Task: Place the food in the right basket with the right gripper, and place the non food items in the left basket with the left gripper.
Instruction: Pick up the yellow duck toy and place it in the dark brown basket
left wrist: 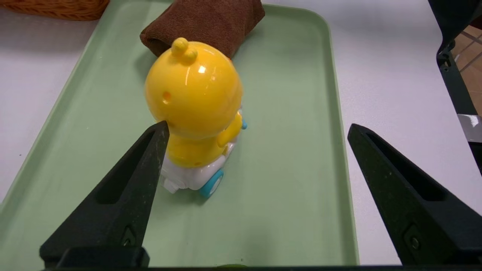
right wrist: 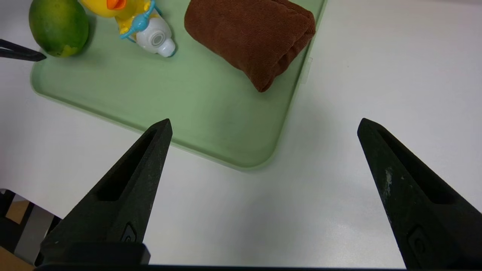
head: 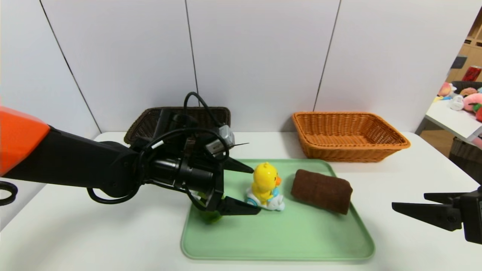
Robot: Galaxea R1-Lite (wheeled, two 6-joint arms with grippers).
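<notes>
Left gripper point(head: 256, 190): jaws spread wide, reaching over the tray's left part; one finger point(left wrist: 124, 192) sits just beside the duck toy's back, the other well off to its far side — nothing pinched.
Right gripper point(head: 408, 205): jaws spread, empty, hanging above the surface off the tray's right edge.
Duck toy point(head: 264, 185): yellow, on a white wheeled base with blue wheels; upright near the tray's middle, beak toward the towel.
Towel point(head: 322, 191): brown, rolled, lying on the tray's right part just beside the duck toy; whether they touch, cannot tell.
Green fruit point(right wrist: 58, 26): round, on the tray near its left edge — in the head view mostly hidden under the left gripper.
Tray point(head: 293, 241): pale green, at the surface's middle, toward the front edge.
Left basket point(head: 145, 120): dark wicker, at the back edge behind the left arm.
Right basket point(head: 348, 135): orange wicker, at the back edge, just beyond the tray's back right corner.
Surface point(head: 94, 237): white.
</notes>
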